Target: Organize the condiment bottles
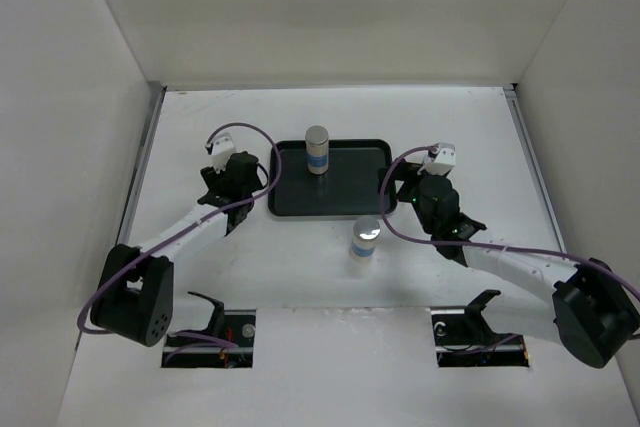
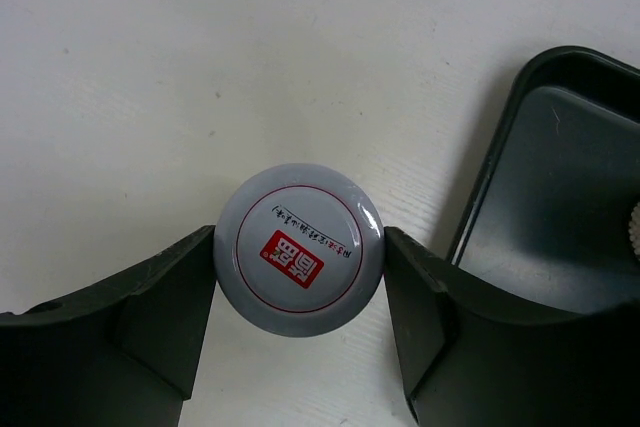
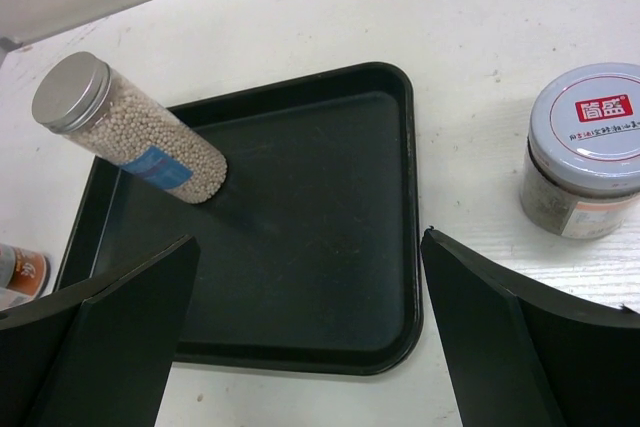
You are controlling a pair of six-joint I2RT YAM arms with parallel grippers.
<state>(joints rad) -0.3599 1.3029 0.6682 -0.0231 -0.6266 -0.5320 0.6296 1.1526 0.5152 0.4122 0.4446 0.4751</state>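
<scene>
the left gripper (image 2: 300,239) is clenched on a short jar (image 2: 300,259), both jaws pressed against the sides of its grey lid with the red label. this jar stands on the desk (image 2: 200,67) just off the left edge of the black tray (image 2: 490,177), not touching it; in the top view the arm hides it. the right gripper (image 3: 310,242) is released, its jaws spread wide with nothing between them, hanging over the right part of the tray. a tall bottle (image 1: 317,150) with a grey cap and blue band stands upright inside the tray, by its far edge, left of the middle. a second tall bottle (image 1: 366,238) stands on the desk near the tray's near right corner, apart from it.
</scene>
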